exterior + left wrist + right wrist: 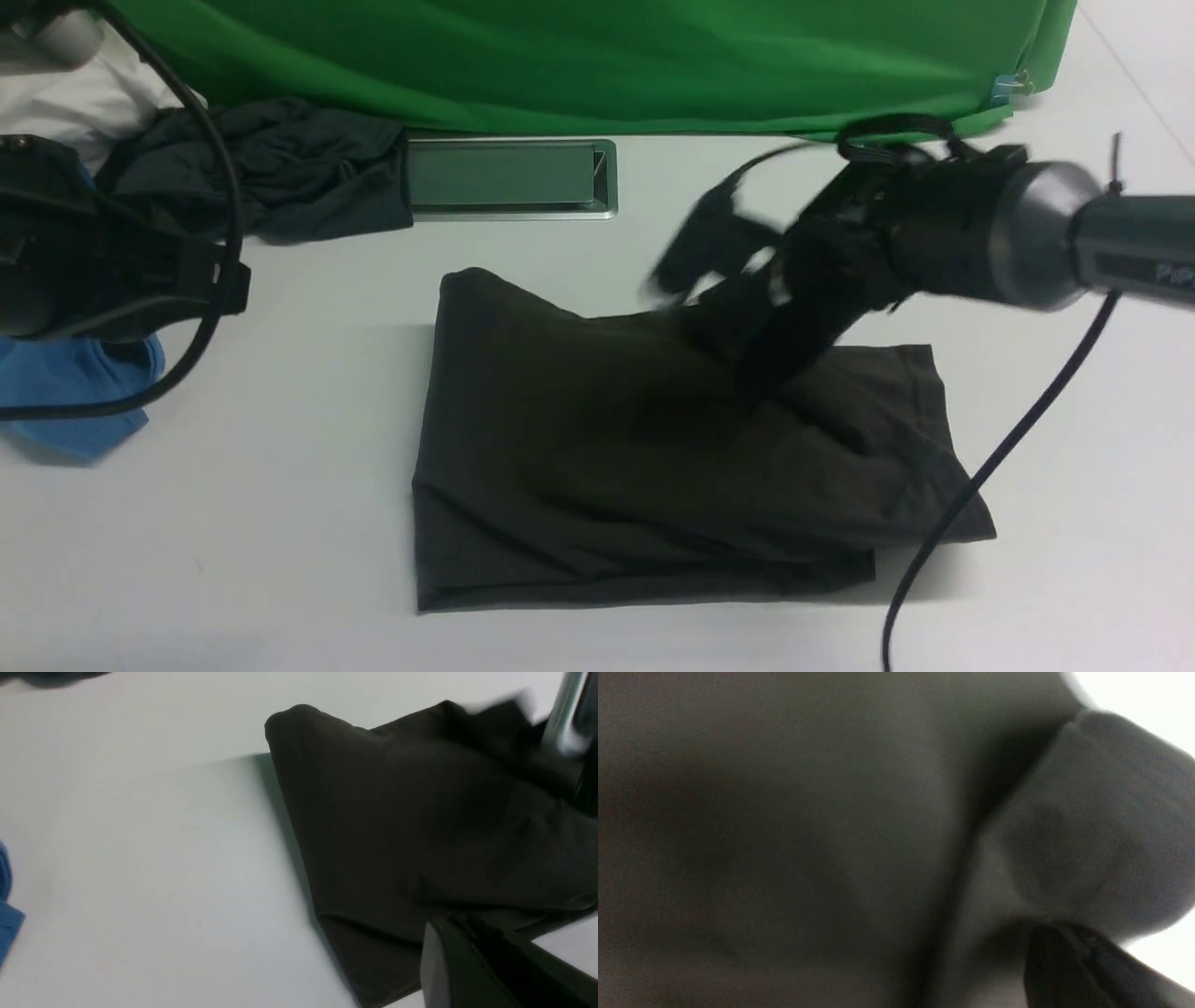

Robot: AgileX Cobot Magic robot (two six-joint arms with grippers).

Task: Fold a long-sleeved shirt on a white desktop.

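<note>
At the right of the table, the right arm reached in from the right edge, lying nearly level above the white desktop [233, 523] with its wrist bent down and leftward, so that the right gripper [761, 378] pointed at the far-right part of the long-sleeved shirt [607, 467]. Its fingers were pressed all but together; blur and dark cloth hid whether they pinched any fabric, and the right wrist view showed dark cloth filling most of the frame, very close. The left gripper [467, 961] was drawn back at the left edge, above the blue shirt [65, 392], well apart from the black one, its fingers closed on nothing.

The long-sleeved shirt lay folded in the middle of the desktop, near the robot, its long axis running left to right. Its left edge was a straight fold running near to far; its right end splayed out, with a hemmed corner pointing near-right. The far-left corner stood slightly raised. A dark grey garment [280, 168] lay far-left beside the hatch [509, 177], before the green backdrop [597, 56].
</note>
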